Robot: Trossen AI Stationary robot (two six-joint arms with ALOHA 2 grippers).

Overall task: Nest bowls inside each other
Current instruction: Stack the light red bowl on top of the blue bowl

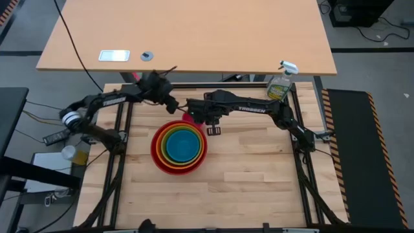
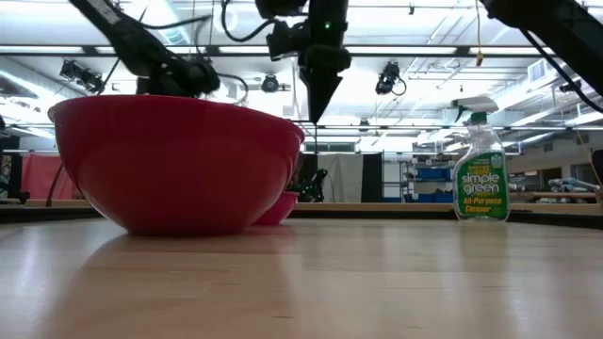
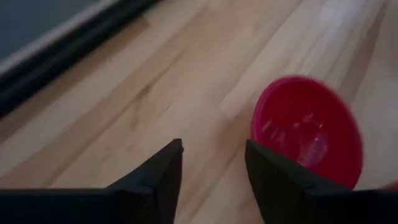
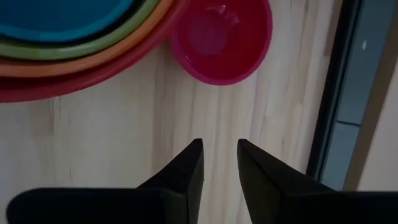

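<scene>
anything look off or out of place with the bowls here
One thing: the pink bowl sits alone on the table, upright, against the outside of the red bowl at the stack's far edge. Orange, green and blue are already nested inside the red one. Nothing looks spilled or damaged.

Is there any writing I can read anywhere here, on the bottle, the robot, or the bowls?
"simple green" and "All-Purpose Cleaner": on the spray bottle label, low view.
"TROSSEN": on the right arm, high view; small but just legible.
Smaller print on the bottle label: too small to read.
White plate on the desk behind: no text can be made out.
Bowls: no writing visible.
</scene>
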